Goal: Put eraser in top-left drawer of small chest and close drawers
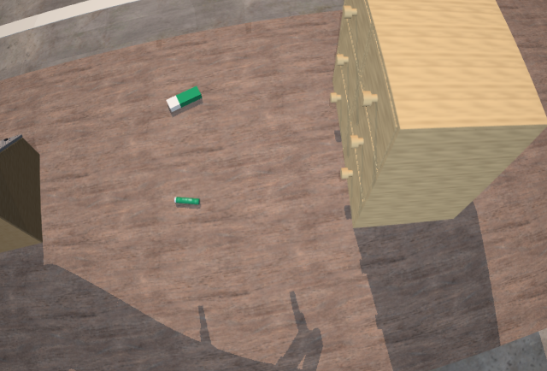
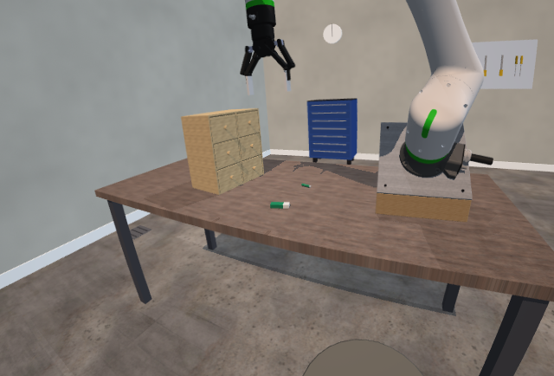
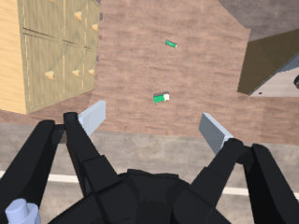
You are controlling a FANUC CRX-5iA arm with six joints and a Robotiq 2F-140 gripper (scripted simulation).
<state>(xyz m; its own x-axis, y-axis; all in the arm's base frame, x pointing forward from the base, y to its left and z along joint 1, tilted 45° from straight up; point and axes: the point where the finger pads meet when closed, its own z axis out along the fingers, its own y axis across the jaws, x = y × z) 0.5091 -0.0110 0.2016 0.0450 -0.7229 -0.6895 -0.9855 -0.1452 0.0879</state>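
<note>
The eraser (image 1: 184, 98) is a green block with a white end and lies flat on the brown table top, apart from the chest; it also shows in the exterior view (image 2: 280, 204) and in the wrist view (image 3: 162, 97). The small wooden chest (image 1: 424, 88) stands on the table with all its drawers in, knobs facing the eraser; it also shows in the exterior view (image 2: 222, 149) and in the wrist view (image 3: 51, 56). My gripper (image 2: 267, 78) hangs high above the table near the chest, open and empty. Its fingers frame the wrist view.
A small green cylinder (image 1: 187, 200) lies on the table near the eraser. The robot's base block (image 2: 422, 184) stands at the table's right end in the exterior view. A blue cabinet (image 2: 331, 129) stands on the floor behind the table.
</note>
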